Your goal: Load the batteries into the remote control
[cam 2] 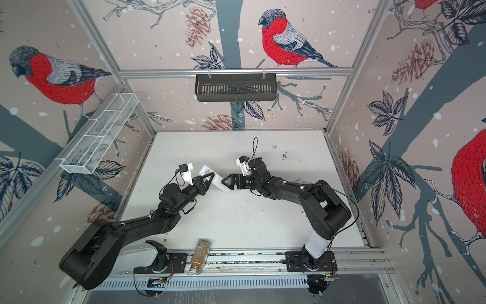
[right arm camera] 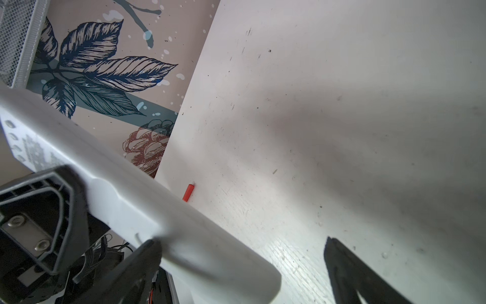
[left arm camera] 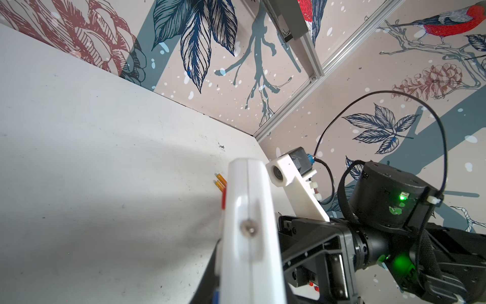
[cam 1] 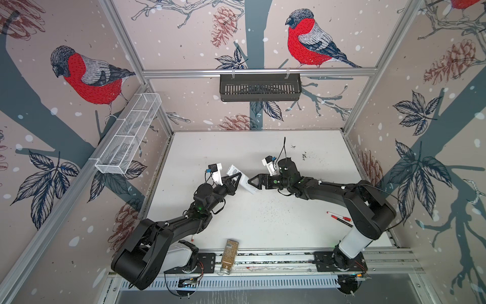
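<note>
Left arm, right arm bent inward, meeting over bench. Left jaws narrow, clamping remote. Right jaws wide, beside remote end. Bird-wallpaper walls.

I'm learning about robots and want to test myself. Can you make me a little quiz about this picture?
1. True or false: the right gripper is open.
2. What holds the remote control up off the table? A. left gripper B. right gripper C. black basket
3. What colour are the caps on the pens?
Key: 1 true; 2 A; 3 red.
</note>
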You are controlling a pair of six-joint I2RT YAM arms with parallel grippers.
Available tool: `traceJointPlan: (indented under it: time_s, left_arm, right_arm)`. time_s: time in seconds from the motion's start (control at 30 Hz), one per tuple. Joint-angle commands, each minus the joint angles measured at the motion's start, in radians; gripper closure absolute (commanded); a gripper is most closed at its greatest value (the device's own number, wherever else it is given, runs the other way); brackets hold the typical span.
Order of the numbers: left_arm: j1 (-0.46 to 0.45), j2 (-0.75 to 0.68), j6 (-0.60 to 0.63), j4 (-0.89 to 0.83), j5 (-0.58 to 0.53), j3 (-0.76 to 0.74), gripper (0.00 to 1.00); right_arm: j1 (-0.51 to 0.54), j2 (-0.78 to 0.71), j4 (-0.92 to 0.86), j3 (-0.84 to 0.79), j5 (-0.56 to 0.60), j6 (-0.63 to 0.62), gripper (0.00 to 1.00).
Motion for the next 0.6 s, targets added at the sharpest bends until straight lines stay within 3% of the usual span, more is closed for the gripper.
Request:
traceJointPlan:
  time_s: [0.0,0.43,0.57]
  left_arm:
    - [-0.006,-0.005,-0.031,0.137,0.024,-0.003,1.00]
    - [-0.011,-0.038,-0.046,0.150,-0.013,-0.025,1.00]
    - [-0.012,-0.050,-0.048,0.154,-0.020,-0.030,1.00]
  right_arm:
    - [0.005,0.011,0.062,-0.002,0.010,0.052,0.01]
    - [0.025,0.071,0.172,-0.011,-0.024,0.149,0.00]
    - [0.036,0.093,0.129,0.012,-0.002,0.142,0.00]
